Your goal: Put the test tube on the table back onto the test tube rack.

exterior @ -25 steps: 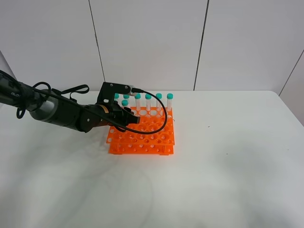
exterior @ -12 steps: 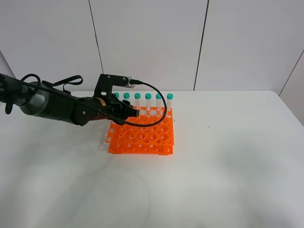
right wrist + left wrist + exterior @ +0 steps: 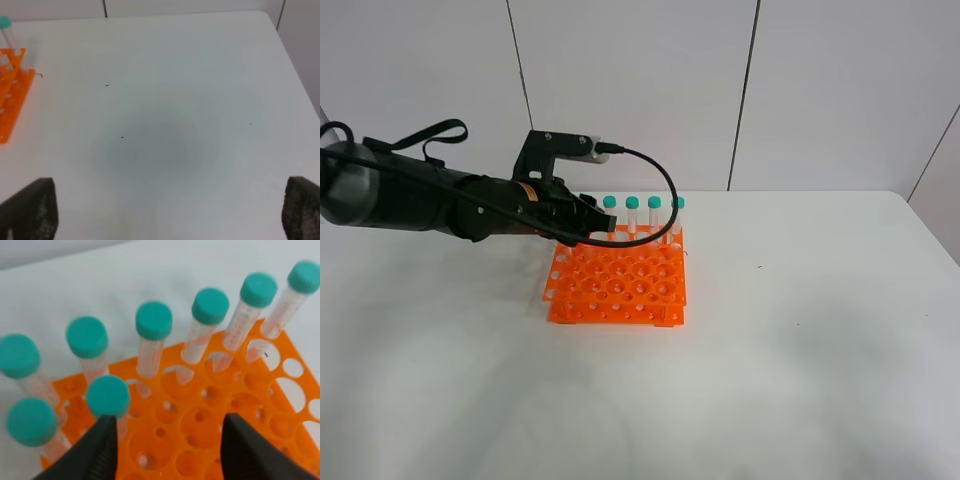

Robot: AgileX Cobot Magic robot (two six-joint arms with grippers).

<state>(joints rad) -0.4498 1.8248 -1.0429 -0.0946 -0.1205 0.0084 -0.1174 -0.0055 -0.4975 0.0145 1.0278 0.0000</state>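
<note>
- Test tube point(image 3: 107, 396), teal-capped, stands in a second-row hole of the orange test tube rack point(image 3: 618, 285), just beside the far-row tubes; I judge this the one I was sent to return, though it looks like the others.
- My left gripper point(image 3: 167, 450) hangs above the rack with its jaws part open and nothing between them, the near finger point(image 3: 95, 452) just beside that tube's cap.
- My right gripper point(image 3: 165, 212) hovers over the bare white table point(image 3: 165, 100) well apart from the rack, fingers wide and empty.
- I see no tube lying on the table in any view, so I judge the placing done; what is left, as I read it, is to draw the left arm clear.
</note>
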